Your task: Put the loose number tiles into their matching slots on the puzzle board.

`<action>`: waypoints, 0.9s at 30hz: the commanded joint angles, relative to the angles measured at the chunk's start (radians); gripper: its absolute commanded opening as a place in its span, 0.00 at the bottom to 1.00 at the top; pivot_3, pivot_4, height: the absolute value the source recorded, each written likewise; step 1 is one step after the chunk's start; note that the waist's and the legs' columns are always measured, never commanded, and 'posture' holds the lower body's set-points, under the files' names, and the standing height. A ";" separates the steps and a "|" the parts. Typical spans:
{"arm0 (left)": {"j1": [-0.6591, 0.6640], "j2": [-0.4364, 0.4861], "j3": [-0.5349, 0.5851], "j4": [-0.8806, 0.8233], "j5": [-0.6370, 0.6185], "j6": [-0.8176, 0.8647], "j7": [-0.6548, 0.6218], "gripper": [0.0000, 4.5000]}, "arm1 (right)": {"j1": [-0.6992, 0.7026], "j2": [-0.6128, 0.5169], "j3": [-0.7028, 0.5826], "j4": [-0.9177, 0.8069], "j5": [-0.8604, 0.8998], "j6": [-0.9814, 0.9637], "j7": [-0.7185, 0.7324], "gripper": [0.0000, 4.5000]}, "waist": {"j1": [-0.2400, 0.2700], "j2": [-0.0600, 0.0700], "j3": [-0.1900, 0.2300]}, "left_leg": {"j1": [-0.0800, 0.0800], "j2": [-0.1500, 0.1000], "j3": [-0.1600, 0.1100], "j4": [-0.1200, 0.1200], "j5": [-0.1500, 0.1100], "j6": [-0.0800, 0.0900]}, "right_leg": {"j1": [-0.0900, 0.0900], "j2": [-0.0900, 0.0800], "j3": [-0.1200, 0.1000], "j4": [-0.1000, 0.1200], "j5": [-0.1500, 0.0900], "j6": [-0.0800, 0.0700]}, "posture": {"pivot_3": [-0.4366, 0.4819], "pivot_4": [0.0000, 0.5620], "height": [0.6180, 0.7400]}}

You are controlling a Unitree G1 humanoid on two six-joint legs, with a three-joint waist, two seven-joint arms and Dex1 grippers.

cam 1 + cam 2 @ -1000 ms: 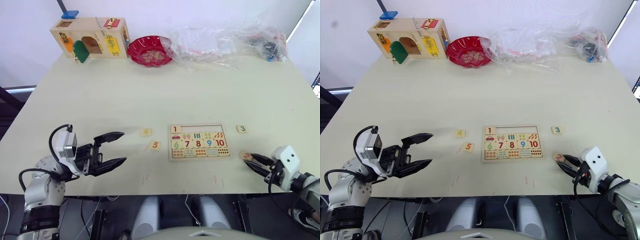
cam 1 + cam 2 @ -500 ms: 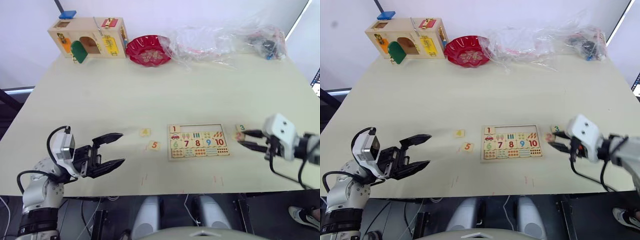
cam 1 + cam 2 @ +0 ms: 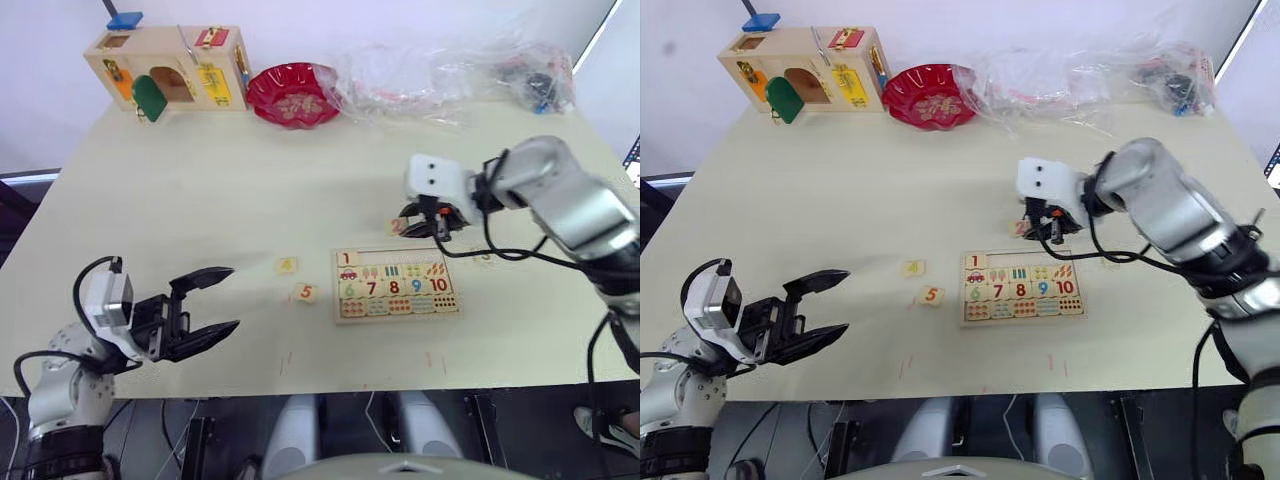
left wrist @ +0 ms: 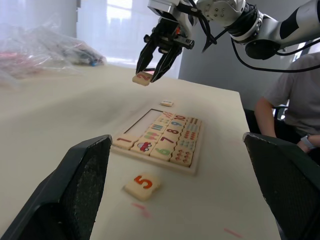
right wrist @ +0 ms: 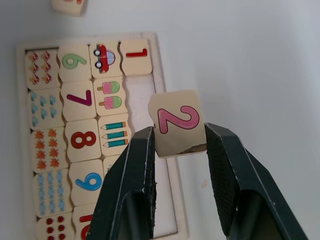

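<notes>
Pale wooden tile [image 5: 176, 123], pink 2, pinched in right claw [image 5: 176, 150]

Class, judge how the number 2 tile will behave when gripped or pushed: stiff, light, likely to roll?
The 2 tile looks like rigid wood, pinched flat in the right pincer without bending. Being small and thin, it is probably light. Its flat square shape should slide, not roll.

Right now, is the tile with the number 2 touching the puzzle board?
Apart. In the left wrist view the right gripper holds the 2 tile in the air, with bare table visible between it and the puzzle board below.
</notes>
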 commanded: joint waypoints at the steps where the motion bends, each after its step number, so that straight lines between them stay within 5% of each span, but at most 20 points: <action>1: 0.008 0.006 0.034 -0.026 -0.002 -0.020 -0.002 1.00 | -0.048 0.045 0.045 0.069 -0.064 -0.045 0.036 0.20 | 0.003 0.000 0.000 | 0.000 0.000 0.000 0.000 0.000 0.000 | 0.000 -0.001 0.000 0.000 0.000 0.000 | 0.48 0.27 1.00; 10: 0.031 0.003 0.051 -0.032 -0.001 -0.032 0.014 1.00 | -0.057 0.173 0.094 0.165 -0.139 -0.056 0.081 0.20 | -0.003 0.000 0.000 | 0.000 -0.001 -0.001 0.000 0.000 0.000 | 0.000 -0.001 -0.002 0.001 0.000 0.000 | 0.48 0.27 1.00; 27: 0.017 -0.011 0.034 -0.033 0.012 -0.029 0.029 1.00 | -0.007 0.239 0.086 0.174 -0.186 -0.008 0.066 0.20 | -0.004 0.000 0.000 | 0.000 -0.001 -0.001 0.000 0.000 0.000 | 0.000 0.000 -0.002 0.002 0.000 0.000 | 0.48 0.27 1.00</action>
